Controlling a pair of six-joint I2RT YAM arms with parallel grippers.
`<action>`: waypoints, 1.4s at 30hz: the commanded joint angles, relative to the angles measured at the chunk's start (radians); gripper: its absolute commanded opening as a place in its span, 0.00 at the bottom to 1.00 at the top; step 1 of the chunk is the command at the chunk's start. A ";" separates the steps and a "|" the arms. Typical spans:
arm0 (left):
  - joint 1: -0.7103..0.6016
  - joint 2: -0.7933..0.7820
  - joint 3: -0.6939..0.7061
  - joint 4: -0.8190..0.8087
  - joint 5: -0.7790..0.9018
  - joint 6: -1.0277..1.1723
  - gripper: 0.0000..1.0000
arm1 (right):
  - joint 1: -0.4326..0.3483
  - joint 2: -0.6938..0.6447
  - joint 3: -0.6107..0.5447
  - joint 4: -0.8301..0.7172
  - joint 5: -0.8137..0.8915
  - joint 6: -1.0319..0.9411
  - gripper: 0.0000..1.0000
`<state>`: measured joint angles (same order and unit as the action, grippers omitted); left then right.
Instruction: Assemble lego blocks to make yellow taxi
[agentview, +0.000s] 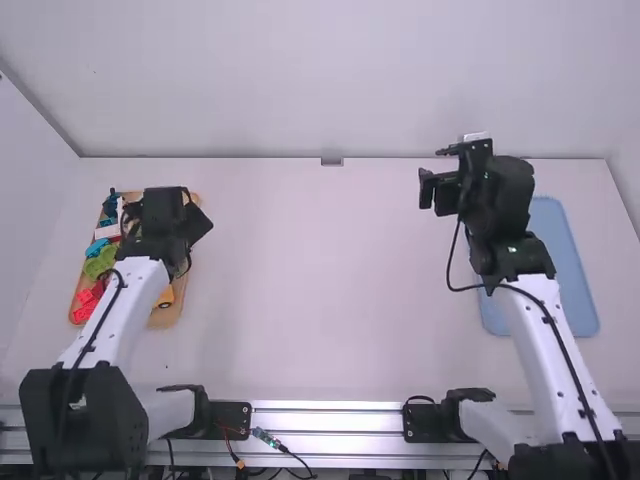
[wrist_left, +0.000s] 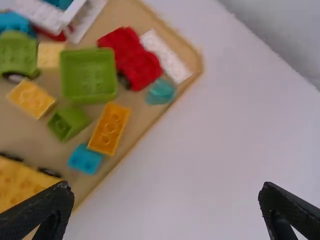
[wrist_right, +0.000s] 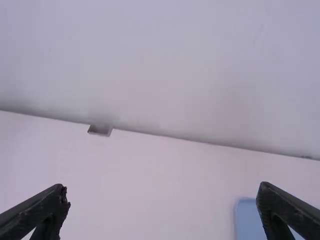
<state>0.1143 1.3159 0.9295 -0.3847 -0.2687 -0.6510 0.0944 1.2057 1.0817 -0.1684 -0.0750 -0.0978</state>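
Observation:
Over the wooden tray at the left stands my left gripper (agentview: 198, 224); in the left wrist view this gripper (wrist_left: 165, 210) is open with nothing between its fingers. That tray (wrist_left: 150, 112) holds a yellow wheeled base (wrist_left: 22, 181), an orange-yellow brick (wrist_left: 108, 129) and a smaller yellow brick (wrist_left: 31, 97), all lying apart. My right gripper (agentview: 438, 172) is raised at the right, toward the table's far side, away from the blocks. Seen from its wrist, the right gripper (wrist_right: 164, 210) is open and holds nothing.
Among the yellow parts lie a green open box (wrist_left: 89, 75), a red piece (wrist_left: 132, 59), a white plate (wrist_left: 166, 56), a blue brick (wrist_left: 85, 159) and a small green block (wrist_left: 69, 121). A blue tray (agentview: 562, 265) sits at the right, partly beneath the right arm. A wall borders the table's far edge.

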 joint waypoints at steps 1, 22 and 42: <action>0.046 0.044 0.029 -0.031 0.040 -0.082 0.99 | 0.019 0.046 0.019 -0.001 -0.001 0.004 0.99; 0.358 0.197 0.028 -0.205 0.352 -0.249 0.99 | 0.088 0.289 0.019 0.012 0.207 0.004 0.99; 0.510 0.292 0.141 -0.421 0.174 -0.495 0.99 | 0.090 0.289 0.019 0.030 0.203 0.004 0.99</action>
<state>0.6216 1.5799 1.0431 -0.7872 -0.0582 -1.0920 0.1833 1.4933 1.0817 -0.1402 0.1188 -0.0986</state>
